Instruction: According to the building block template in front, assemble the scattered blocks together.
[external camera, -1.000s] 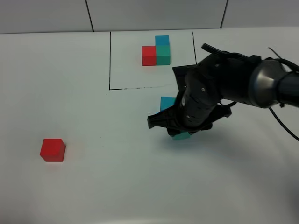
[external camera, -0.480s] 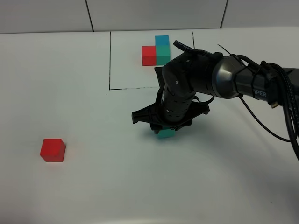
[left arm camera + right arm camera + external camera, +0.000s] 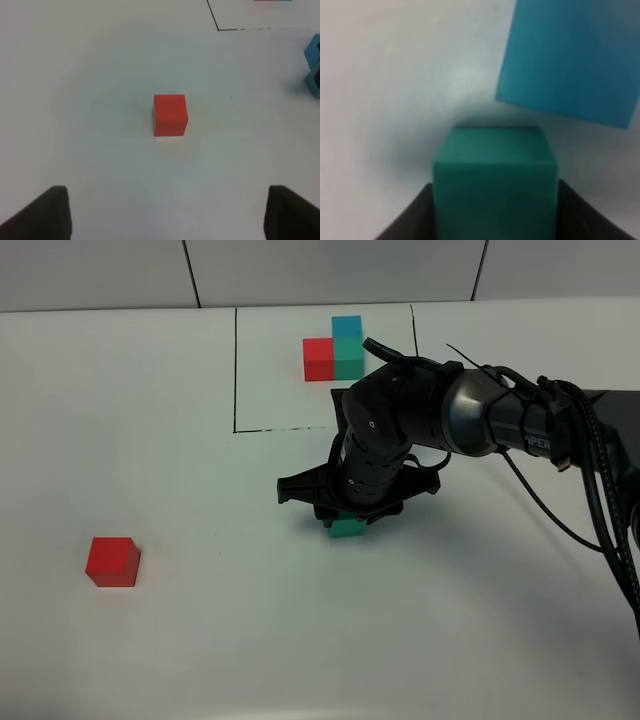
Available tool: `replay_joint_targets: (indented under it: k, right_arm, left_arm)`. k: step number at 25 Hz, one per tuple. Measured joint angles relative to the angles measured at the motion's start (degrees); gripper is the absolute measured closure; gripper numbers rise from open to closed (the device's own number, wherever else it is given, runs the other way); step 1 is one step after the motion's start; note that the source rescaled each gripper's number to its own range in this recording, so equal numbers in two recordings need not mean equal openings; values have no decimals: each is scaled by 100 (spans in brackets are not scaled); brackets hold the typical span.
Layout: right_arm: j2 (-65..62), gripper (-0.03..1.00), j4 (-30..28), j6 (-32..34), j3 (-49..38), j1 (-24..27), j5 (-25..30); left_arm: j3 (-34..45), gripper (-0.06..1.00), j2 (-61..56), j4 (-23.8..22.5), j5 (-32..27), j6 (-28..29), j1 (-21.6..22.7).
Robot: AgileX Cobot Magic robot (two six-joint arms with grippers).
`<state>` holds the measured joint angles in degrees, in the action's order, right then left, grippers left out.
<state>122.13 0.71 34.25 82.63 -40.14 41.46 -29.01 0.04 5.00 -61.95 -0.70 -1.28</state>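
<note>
On the white worktop [image 3: 250, 640], the red cube [image 3: 170, 115] is sitting nearest, facing the spread-apart left gripper [image 3: 170, 215], while the right gripper [image 3: 348, 520] is clamping the green cube [image 3: 347, 529], apparently to seat it against the blue cube [image 3: 570, 60], with the framed template [image 3: 335, 348] lying farthest back.

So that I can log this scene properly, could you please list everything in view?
Small matte red cube: one, red, alone at table's left.
Small matte teal-green cube: one, teal-green, mid-table, between right gripper's fingers.
Small matte sky-blue cube: one, sky-blue, just beside the teal-green cube.
Black-framed L-shaped template cluster: one, red, teal-green, blue cubes, far centre.
White table: one, white, underneath everything.
Left gripper: one, black, open, facing red cube.
Right gripper: one, black, shut on teal-green cube.
</note>
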Motion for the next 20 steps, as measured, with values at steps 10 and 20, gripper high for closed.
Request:
replay_joint_targets:
  k: [10, 20]
  right_arm:
    - [9, 96, 81, 73, 0, 136, -35]
    - [9, 96, -158, 183, 0, 216, -35]
  left_arm:
    - [0, 6, 0, 0, 0, 0, 0]
    - [0, 6, 0, 0, 0, 0, 0]
